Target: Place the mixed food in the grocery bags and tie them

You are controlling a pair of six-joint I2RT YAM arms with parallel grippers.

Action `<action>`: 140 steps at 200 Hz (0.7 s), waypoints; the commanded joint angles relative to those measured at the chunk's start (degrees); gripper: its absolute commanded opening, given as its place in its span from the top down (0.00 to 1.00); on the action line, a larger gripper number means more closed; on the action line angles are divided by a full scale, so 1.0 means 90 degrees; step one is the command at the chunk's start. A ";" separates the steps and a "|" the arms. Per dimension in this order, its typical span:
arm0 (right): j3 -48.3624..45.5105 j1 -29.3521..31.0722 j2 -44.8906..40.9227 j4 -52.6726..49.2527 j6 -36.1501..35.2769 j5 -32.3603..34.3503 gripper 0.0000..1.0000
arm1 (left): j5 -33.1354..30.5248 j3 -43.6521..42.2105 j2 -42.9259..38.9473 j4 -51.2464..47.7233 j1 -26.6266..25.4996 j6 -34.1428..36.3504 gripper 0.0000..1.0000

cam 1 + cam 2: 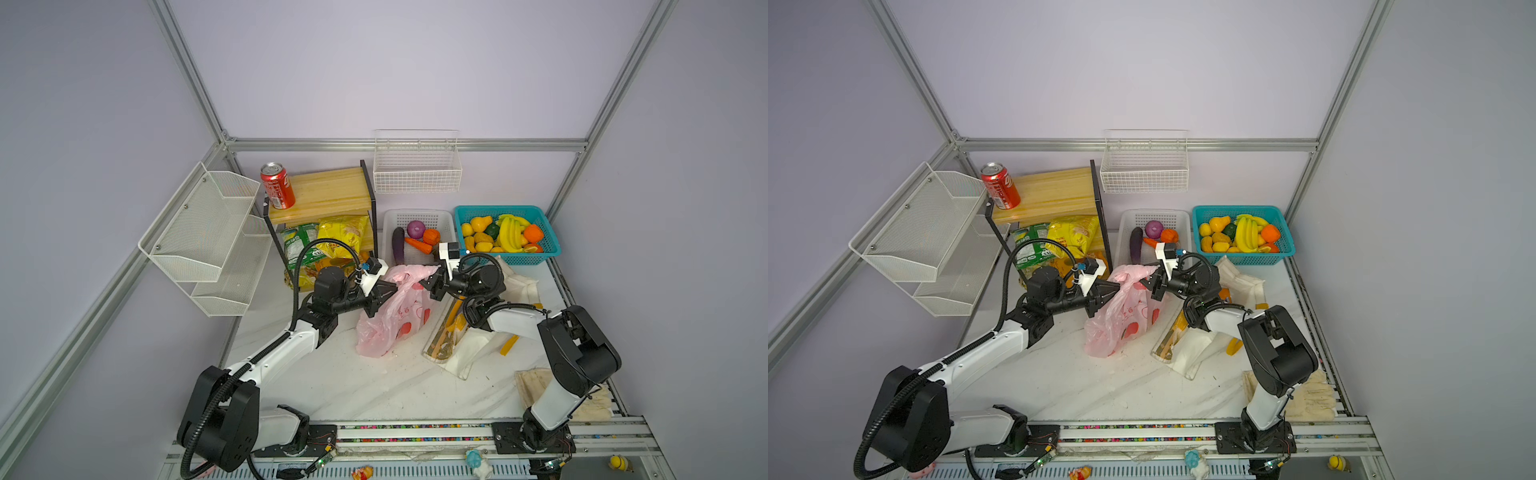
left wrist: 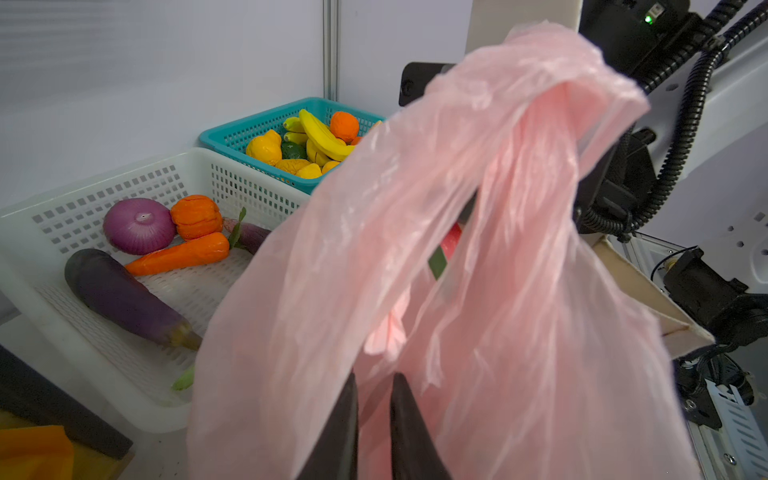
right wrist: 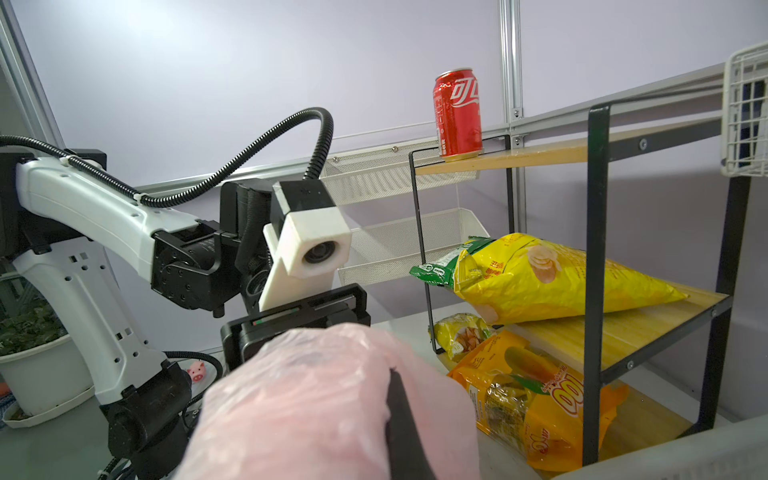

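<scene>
In both top views the pink bag (image 1: 392,309) at centre is translucent and printed with red round shapes, possibly fruit, though they are too small to be sure. Upper left, the cola can (image 1: 277,185) is red with white lettering. Below it lie a yellow packet (image 1: 343,239) and a green packet (image 1: 297,245). Right of centre, the white perforated basket (image 1: 419,217) shows a purple onion (image 1: 416,229), an orange carrot (image 1: 419,246) and a dark purple eggplant (image 1: 398,246). The teal basket (image 1: 498,208) has yellow bananas (image 1: 510,235). The tote (image 1: 469,353) is white with yellow-orange straps.

Marble table (image 1: 374,386), pink bag (image 1: 386,324), white tote (image 1: 469,353)
</scene>
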 commanded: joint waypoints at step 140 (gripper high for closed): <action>0.0343 0.0124 0.0094 0.0375 0.0001 -0.0365 1.00 | 0.0259 0.0613 -0.0247 0.0839 0.0221 -0.0056 0.72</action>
